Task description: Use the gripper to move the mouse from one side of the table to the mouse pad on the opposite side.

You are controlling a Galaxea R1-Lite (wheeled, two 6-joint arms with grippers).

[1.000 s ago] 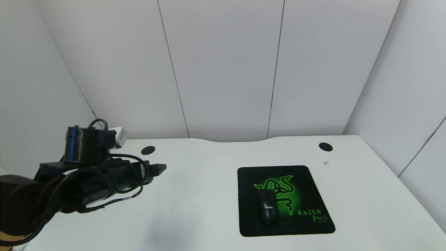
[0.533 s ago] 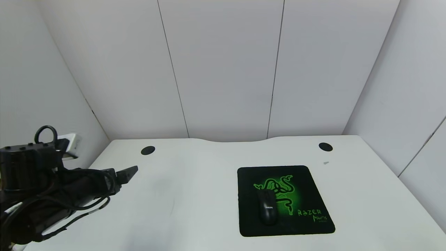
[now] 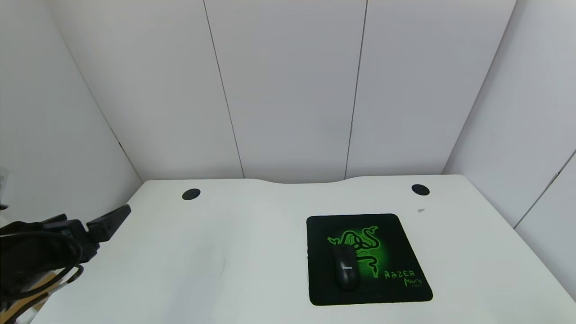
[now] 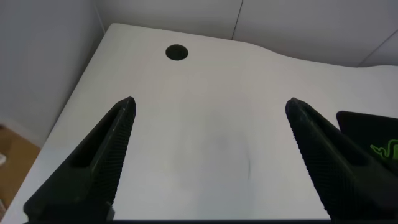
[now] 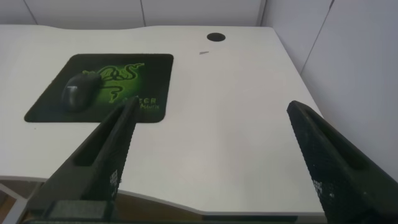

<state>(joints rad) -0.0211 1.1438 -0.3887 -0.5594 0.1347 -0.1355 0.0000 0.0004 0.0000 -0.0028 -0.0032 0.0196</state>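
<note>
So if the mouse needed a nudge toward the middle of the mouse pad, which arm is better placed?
Probably the right. The mouse lies on the mouse pad on the table's right half, ahead of the open right gripper. The open left gripper hangs at the far left edge.

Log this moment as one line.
glossy black oval mouse: on black green-logo mouse pad | left gripper: open, at white table left edge | right gripper: open

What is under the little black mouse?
The mouse sits on the black mouse pad, over the left part of its green snake logo. The pad lies flat on the white table. The bit of pad right beneath the mouse is covered.
</note>
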